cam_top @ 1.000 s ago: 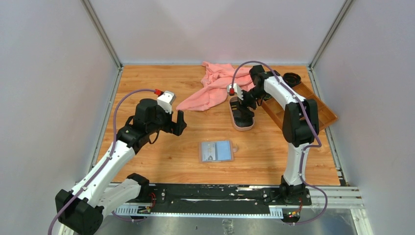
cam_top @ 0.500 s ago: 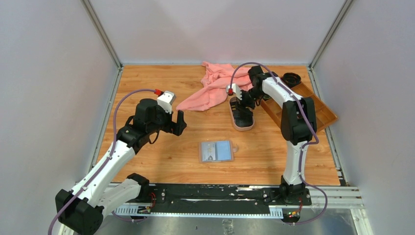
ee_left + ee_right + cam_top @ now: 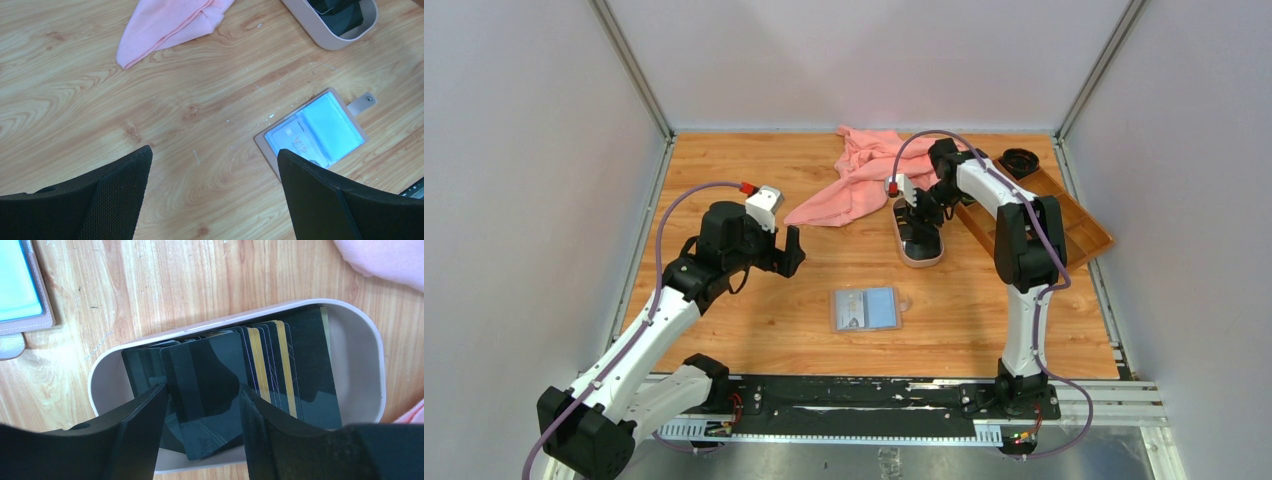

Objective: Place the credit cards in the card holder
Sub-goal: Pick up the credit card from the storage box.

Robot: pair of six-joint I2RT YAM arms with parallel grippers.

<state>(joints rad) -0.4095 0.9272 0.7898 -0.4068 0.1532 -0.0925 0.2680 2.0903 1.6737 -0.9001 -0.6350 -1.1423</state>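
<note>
right pincer (image 3: 200, 401) nudged over tray (image 3: 361, 356), wrist view shows credit cards (image 3: 215, 371) straddled

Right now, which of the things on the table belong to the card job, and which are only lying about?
For the job:
- credit cards, stacked in the oval tray
- card holder, lying open on the table
- right gripper, closing on the edges of one card

Only lying about:
- pink cloth
- brown compartment tray

"VIP" reads on the card (image 3: 296, 146) inside the card holder (image 3: 332, 125).
</note>
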